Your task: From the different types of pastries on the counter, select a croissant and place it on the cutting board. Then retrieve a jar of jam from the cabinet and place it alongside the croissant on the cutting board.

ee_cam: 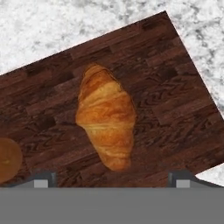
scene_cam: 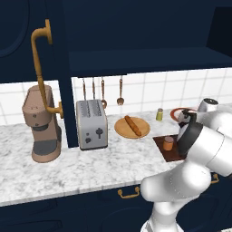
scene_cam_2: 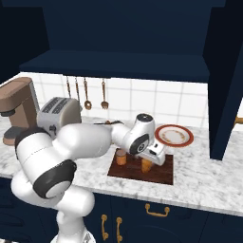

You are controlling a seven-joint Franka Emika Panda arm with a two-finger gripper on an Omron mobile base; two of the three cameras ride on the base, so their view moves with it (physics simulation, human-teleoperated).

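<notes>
Left base view: we see the counter [scene_cam: 68,167] with the cutting board [scene_cam: 163,146] near its front edge, half hidden by the arm. The jar of jam [scene_cam: 168,143] stands on the board. Behind it sits a round wooden plate [scene_cam: 122,131] carrying the long brown loaf [scene_cam: 132,125], plus a small shaker [scene_cam: 159,114] by the back wall. A toaster [scene_cam: 92,123] and coffee machine [scene_cam: 41,122] stand toward the counter's left end. The cabinet [scene_cam: 136,27] hangs above; we see nothing on the part of its shelf in view.

Right base view: the gripper [scene_cam_2: 153,159] hangs just over the board [scene_cam_2: 161,174], with the croissant [scene_cam_2: 146,165] right below it and the jar [scene_cam_2: 121,157] beside that, both on the board. A red-rimmed plate [scene_cam_2: 173,135] sits behind the board, toward the back wall; it looks empty.

Hand view: the croissant [ee_cam: 106,116] lies free on the board's [ee_cam: 175,96] middle, and the jar lid [ee_cam: 8,159] peeks in at the left edge. The finger tips [ee_cam: 41,179] stand wide apart either side of the pastry, not touching it, so the jaws hold nothing.

We judge both items are on the board side by side, so the task looks essentially done; only pulling the arm clear remains.
</notes>
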